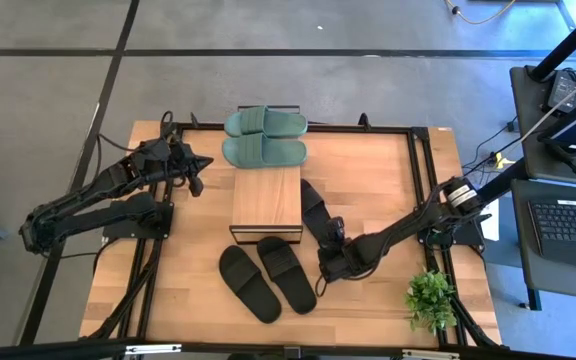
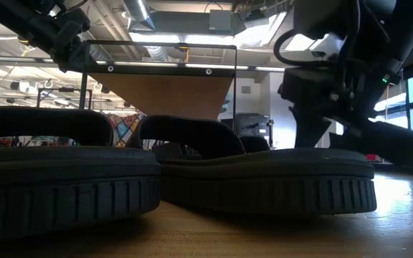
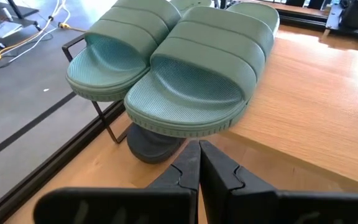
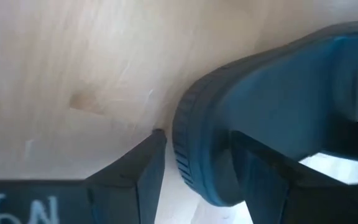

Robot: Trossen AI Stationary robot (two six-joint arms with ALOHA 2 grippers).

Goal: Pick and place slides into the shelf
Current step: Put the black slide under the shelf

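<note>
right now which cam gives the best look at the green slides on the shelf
The left wrist view: the green slides fill it, side by side on the shelf end. The high view shows them small from above. The low and right wrist views show only black slides.

Bare tabletop (image 1: pixel 193 270) lies open at the shelf's (image 1: pixel 266 200) 8 o'clock. Two green slides (image 1: pixel 264 137) block its 12 o'clock end; black slides (image 1: pixel 268 275) crowd its 6 o'clock.
</note>
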